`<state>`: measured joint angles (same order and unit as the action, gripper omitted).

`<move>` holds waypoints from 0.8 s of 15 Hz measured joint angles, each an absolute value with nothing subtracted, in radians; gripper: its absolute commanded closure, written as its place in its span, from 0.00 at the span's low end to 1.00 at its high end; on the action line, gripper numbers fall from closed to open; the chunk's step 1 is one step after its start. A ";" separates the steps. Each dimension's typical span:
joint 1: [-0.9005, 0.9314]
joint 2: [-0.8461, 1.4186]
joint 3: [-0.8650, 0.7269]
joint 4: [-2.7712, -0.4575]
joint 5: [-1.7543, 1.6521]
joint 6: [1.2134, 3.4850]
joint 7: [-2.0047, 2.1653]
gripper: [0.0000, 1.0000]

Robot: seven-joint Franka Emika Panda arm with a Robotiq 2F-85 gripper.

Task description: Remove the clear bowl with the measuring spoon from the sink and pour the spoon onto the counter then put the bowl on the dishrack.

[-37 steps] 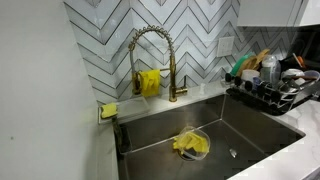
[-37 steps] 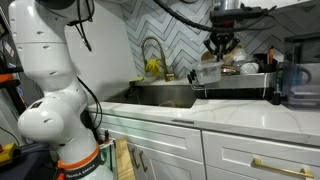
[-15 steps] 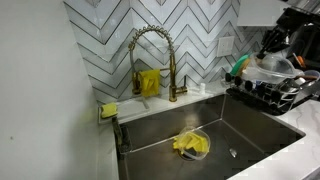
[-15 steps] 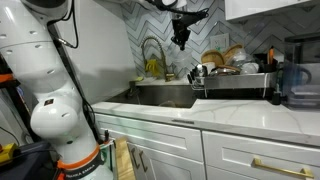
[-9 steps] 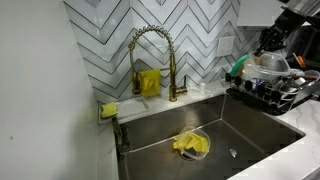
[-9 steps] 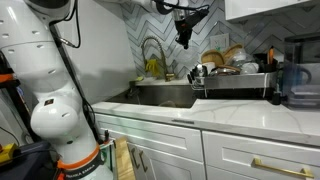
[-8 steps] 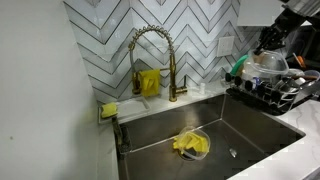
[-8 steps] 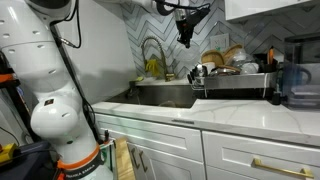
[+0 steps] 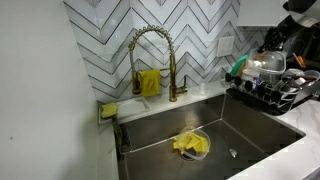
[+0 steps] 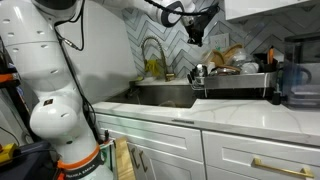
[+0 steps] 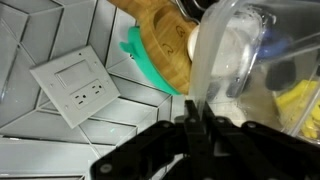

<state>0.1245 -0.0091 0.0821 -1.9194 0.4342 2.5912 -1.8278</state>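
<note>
Claw [image 11: 199, 115]: clenched, fingertips drawn together, raised above the dishrack [image 9: 265, 98].
Clear bowl [image 9: 203, 137]: lay in the sink [image 9: 150, 140], holding a yellow item [image 9: 187, 147].
Clear container [image 9: 262, 66]: held in the claw, above the dishrack.

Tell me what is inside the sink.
A bowl holding a yellow thing lies on the sink floor, with the drain beside it. What is under the yellow thing is covered, and the counter edge hides the near corner.

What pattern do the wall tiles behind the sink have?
A herringbone zigzag: white wall tiles with dark joints, clearest in an exterior view.
</note>
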 measured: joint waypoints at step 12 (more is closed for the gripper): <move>0.109 0.014 0.070 -1.947 0.386 2.699 -1.686 0.07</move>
